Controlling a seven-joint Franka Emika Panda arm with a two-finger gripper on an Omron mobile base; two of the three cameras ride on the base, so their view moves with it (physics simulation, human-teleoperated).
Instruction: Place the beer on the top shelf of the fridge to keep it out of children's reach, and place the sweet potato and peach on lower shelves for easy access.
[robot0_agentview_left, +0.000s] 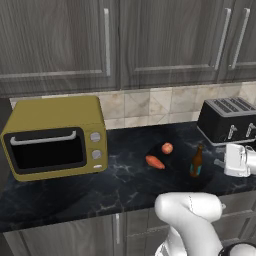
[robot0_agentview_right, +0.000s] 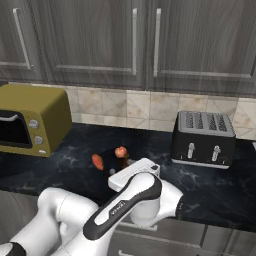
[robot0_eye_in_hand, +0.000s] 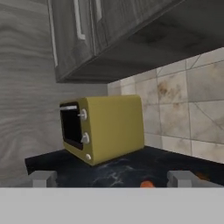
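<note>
The beer (robot0_agentview_left: 196, 161) stands upright on the dark counter (robot0_agentview_left: 115, 185), a slim brown bottle. To its left lie the sweet potato (robot0_agentview_left: 155, 162) and, just behind that, the round peach (robot0_agentview_left: 167, 148). My gripper (robot0_agentview_left: 221, 161) hovers just right of the bottle, turned sideways toward it and apart from it. In the hand view the gripper (robot0_eye_in_hand: 111, 179) is open with nothing between its fingertips (robot0_eye_in_hand: 41, 178). From the right base camera the sweet potato (robot0_agentview_right: 97, 161) and peach (robot0_agentview_right: 120, 151) show beyond my hand, which covers most of the bottle. The fridge and its shelves are out of view.
A yellow toaster oven (robot0_agentview_left: 55, 137) sits at the counter's left and a black toaster (robot0_agentview_left: 227, 120) at the back right. Grey wall cabinets (robot0_agentview_left: 125, 40) hang above a tiled backsplash. The hand camera faces the toaster oven (robot0_eye_in_hand: 105, 127).
</note>
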